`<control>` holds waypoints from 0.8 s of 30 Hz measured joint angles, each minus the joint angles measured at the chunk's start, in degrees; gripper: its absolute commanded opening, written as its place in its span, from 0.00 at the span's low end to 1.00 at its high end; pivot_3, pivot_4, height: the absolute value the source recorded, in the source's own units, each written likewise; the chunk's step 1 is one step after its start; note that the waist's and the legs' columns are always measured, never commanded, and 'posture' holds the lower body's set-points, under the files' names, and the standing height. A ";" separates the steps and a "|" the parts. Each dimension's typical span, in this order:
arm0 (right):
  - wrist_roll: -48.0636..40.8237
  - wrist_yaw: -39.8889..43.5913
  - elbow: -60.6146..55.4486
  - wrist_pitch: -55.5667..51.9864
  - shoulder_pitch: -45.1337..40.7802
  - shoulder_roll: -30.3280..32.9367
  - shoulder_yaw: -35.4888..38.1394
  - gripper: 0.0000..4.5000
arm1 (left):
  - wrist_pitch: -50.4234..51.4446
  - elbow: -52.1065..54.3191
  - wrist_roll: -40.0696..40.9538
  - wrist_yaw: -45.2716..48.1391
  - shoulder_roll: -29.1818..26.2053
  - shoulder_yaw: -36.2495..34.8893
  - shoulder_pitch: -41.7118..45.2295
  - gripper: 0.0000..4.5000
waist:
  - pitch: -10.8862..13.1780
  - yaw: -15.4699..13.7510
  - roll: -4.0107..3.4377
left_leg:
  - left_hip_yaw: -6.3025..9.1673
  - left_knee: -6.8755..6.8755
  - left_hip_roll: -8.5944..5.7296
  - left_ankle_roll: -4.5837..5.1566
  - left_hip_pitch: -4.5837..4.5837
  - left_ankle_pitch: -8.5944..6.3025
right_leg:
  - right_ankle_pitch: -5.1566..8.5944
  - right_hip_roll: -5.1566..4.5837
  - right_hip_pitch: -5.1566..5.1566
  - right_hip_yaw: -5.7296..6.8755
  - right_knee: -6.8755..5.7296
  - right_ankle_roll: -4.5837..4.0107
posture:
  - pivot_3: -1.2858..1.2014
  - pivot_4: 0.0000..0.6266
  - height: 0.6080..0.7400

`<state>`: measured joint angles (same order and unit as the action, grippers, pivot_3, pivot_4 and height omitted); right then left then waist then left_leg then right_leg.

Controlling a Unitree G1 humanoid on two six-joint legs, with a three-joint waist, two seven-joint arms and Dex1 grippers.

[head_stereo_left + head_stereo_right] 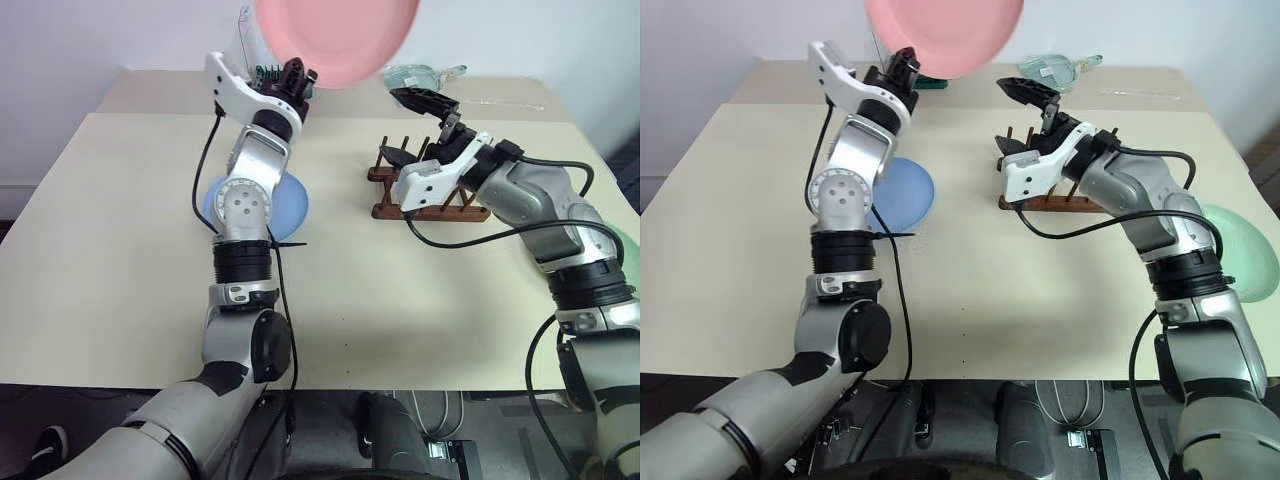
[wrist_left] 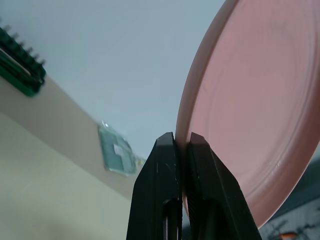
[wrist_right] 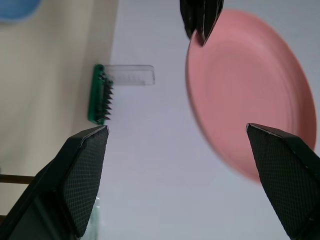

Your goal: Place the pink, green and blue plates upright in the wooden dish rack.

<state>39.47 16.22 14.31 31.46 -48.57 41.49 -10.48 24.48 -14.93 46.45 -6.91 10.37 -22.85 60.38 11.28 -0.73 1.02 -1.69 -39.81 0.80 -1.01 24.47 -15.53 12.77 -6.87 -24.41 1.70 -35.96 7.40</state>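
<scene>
My left gripper (image 1: 300, 75) is raised over the far side of the table and shut on the rim of the pink plate (image 1: 335, 35), which stands on edge high above it. The left wrist view shows both black fingers (image 2: 165, 165) clamped on that rim. To the plate's right, my right gripper (image 1: 410, 128) is open and holds nothing; it hovers just above the wooden dish rack (image 1: 440, 205). The blue plate (image 1: 290, 205) lies flat on the table behind my left forearm. At the table's right edge lies the green plate (image 1: 1240, 245).
A green bit holder with a clear lid (image 3: 100, 95) stands near the table's far edge, behind my left gripper. A clear plastic packet (image 1: 1060, 68) lies at the far right of the table (image 1: 120, 230). Black cables hang from both forearms.
</scene>
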 measured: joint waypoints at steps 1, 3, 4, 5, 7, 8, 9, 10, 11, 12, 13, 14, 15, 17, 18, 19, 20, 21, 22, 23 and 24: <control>0.43 -0.51 0.04 -0.07 -0.41 0.01 -0.08 1.00 | 0.53 0.05 0.18 -0.17 0.29 0.85 -0.11 0.01 | 0.00 0.03 0.00 | 0.01 0.01 0.00 0.00 0.00 0.00 | 0.00 0.01 0.00 0.00 0.00 0.00 | 0.52 0.24 0.88; 0.95 -1.34 0.12 -0.33 -0.87 0.02 -0.29 1.00 | 1.54 1.25 0.45 -0.96 0.36 1.70 -0.45 0.01 | 0.00 0.07 0.00 | 0.01 0.02 0.00 0.00 -0.01 0.00 | 0.00 0.01 0.00 0.00 0.00 0.00 | 0.52 0.24 0.88; 1.08 -1.47 0.21 -0.50 -0.90 0.00 -0.48 1.00 | 1.80 2.00 0.46 -1.08 0.35 1.85 -0.69 0.01 | 0.00 0.12 0.00 | 0.01 0.03 0.00 0.01 -0.01 0.00 | 0.00 0.01 0.00 0.00 0.00 0.00 | 0.52 0.24 0.88; 1.34 -1.60 0.49 -0.74 -0.92 -0.06 -0.69 1.00 | 2.20 2.53 0.47 -1.16 0.34 1.91 -0.87 0.01 | 0.00 0.14 0.00 | 0.01 0.03 0.00 0.01 -0.01 0.00 | 0.00 0.01 0.00 0.00 0.00 0.00 | 0.52 0.24 0.88; 2.11 -1.95 1.32 -1.70 -1.24 -0.73 -1.44 1.00 | 2.95 3.61 0.47 -1.44 0.28 2.81 -1.54 0.01 | 0.00 0.13 0.00 | 0.02 0.04 0.00 0.01 -0.02 0.00 | 0.00 0.02 0.00 0.00 0.00 0.00 | 0.52 0.24 0.88; 2.45 -2.29 1.93 -2.28 -1.71 -1.36 -1.96 1.00 | 3.34 3.87 0.47 -1.56 0.28 3.33 -1.66 0.01 | 0.00 0.13 0.00 | 0.02 0.04 0.00 0.01 -0.02 0.00 | 0.00 0.02 0.00 0.00 0.00 -0.01 | 0.52 0.24 0.88; 2.72 -2.51 2.34 -2.53 -2.10 -1.72 -2.35 1.00 | 3.64 3.90 0.47 -1.65 0.28 3.88 -1.67 0.01 | 0.00 0.13 0.00 | 0.02 0.04 0.00 0.01 -0.02 0.00 | 0.00 0.02 0.00 0.00 0.00 -0.01 | 0.52 0.24 0.88; 2.97 -2.64 2.73 -2.61 -2.53 -2.01 -2.64 1.00 | 3.89 3.95 0.47 -1.68 0.28 4.24 -1.68 0.01 | 0.00 0.09 0.00 | 0.02 0.04 0.00 0.01 -0.01 0.00 | 0.00 0.02 0.00 0.00 0.01 -0.01 | 0.52 0.24 0.88; 3.00 -2.81 3.09 -2.80 -3.01 -2.35 -2.81 1.00 | 3.99 4.02 0.46 -1.72 0.26 4.31 -1.71 0.01 | 0.00 0.06 0.00 | 0.02 0.04 0.00 0.01 -0.01 0.00 | 0.00 0.02 0.00 0.00 0.02 -0.01 | 0.52 0.24 0.88; 3.00 -3.02 3.53 -2.92 -3.49 -2.56 -2.94 1.00 | 4.09 4.18 0.46 -1.74 0.26 4.33 -1.80 0.01 | 0.00 0.05 0.00 | 0.02 0.04 0.00 0.01 -0.01 0.00 | 0.00 0.02 0.00 0.00 0.02 -0.01 | 0.52 0.24 0.88; 3.01 -3.20 3.98 -3.02 -3.87 -2.63 -3.00 1.00 | 4.22 4.37 0.46 -1.75 0.25 4.47 -1.89 0.01 | 0.00 0.00 0.00 | 0.02 0.04 0.00 0.01 -0.01 0.00 | 0.00 0.02 0.01 0.00 0.03 -0.01 | 0.52 0.24 0.88; 3.01 -3.38 4.53 -3.12 -4.18 -2.75 -3.11 1.00 | 4.35 4.66 0.46 -1.74 0.23 4.70 -2.05 0.01 | 0.00 0.00 0.00 | 0.03 0.04 0.00 0.01 -0.01 0.00 | 0.00 0.02 0.02 0.01 0.03 -0.01 | 0.52 0.24 0.88; 2.98 -3.48 5.34 -3.26 -4.53 -2.87 -3.35 1.00 | 4.65 4.91 0.46 -1.73 0.21 5.16 -2.20 0.01 | 0.00 0.00 0.00 | 0.03 0.04 0.00 0.01 -0.01 0.00 | 0.00 0.02 0.03 0.01 0.03 -0.01 | 0.52 0.24 0.88; 2.95 -3.55 6.90 -3.60 -5.18 -3.35 -3.85 0.82 | 5.39 5.00 0.46 -1.70 0.21 6.22 -2.26 0.00 | 0.00 0.04 0.00 | 0.03 0.04 0.00 0.01 -0.01 0.00 | 0.00 0.02 0.03 0.01 0.03 -0.01 | 0.52 0.24 0.88; 2.95 -3.63 7.50 -3.64 -5.37 -3.58 -3.97 0.73 | 5.64 5.02 0.48 -1.65 0.21 6.57 -2.26 0.00 | 0.00 0.07 0.00 | 0.03 0.04 0.00 0.01 -0.01 0.00 | 0.00 0.02 0.02 0.01 0.03 -0.01 | 0.52 0.24 0.88; 2.95 -3.80 7.96 -3.69 -5.52 -3.81 -4.00 0.62 | 6.03 5.11 0.49 -1.63 0.21 6.74 -2.28 0.00 | 0.00 0.12 0.00 | 0.03 0.05 0.00 0.01 -0.01 0.00 | 0.00 0.02 0.03 0.01 0.03 -0.01 | 0.52 0.24 0.88; 2.93 -4.00 8.53 -3.73 -5.71 -4.05 -4.04 0.50 | 6.38 5.27 0.50 -1.63 0.20 6.98 -2.36 0.00 | 0.00 0.14 0.00 | 0.03 0.05 0.00 0.01 -0.01 0.00 | 0.00 0.02 0.03 0.01 0.04 -0.01 | 0.52 0.24 0.88; 2.91 -4.07 8.77 -3.77 -5.83 -4.18 -4.07 0.40 | 6.57 5.57 0.51 -1.63 0.19 7.33 -2.50 0.00 | 0.00 0.15 0.00 | 0.03 0.06 0.00 0.01 -0.01 0.00 | 0.00 0.03 0.02 0.01 0.04 -0.01 | 0.52 0.24 0.88; 2.88 -4.11 9.05 -3.76 -5.99 -4.29 -4.11 0.29 | 6.67 5.91 0.53 -1.63 0.19 7.70 -2.62 0.00 | 0.00 0.16 0.00 | 0.04 0.06 0.00 0.01 -0.02 0.00 | 0.00 0.03 0.03 0.01 0.04 -0.01 | 0.52 0.24 0.88; 2.81 -4.18 9.10 -3.75 -6.00 -4.31 -4.11 0.19 | 6.70 6.03 0.52 -1.64 0.17 7.94 -2.64 0.00 | 0.00 0.14 0.00 | 0.04 0.06 0.00 0.01 -0.02 0.00 | 0.00 0.03 0.03 0.01 0.04 -0.01 | 0.52 0.24 0.88; 2.51 -4.36 9.10 -3.69 -6.05 -4.36 -4.12 0.05 | 6.85 6.03 0.52 -1.65 0.15 8.01 -2.76 0.00 | 0.00 0.12 0.00 | 0.04 0.06 0.00 0.01 -0.02 0.00 | 0.00 0.03 0.02 0.01 0.04 -0.01 | 0.52 0.24 0.88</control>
<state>41.98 11.86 23.41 27.77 -54.62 37.13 -14.60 31.33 -8.90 46.97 -8.56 10.52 -14.83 57.62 11.28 -0.61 1.02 -1.65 -39.75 0.81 -1.01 24.45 -15.53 12.77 -6.85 -24.39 1.71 -35.92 7.39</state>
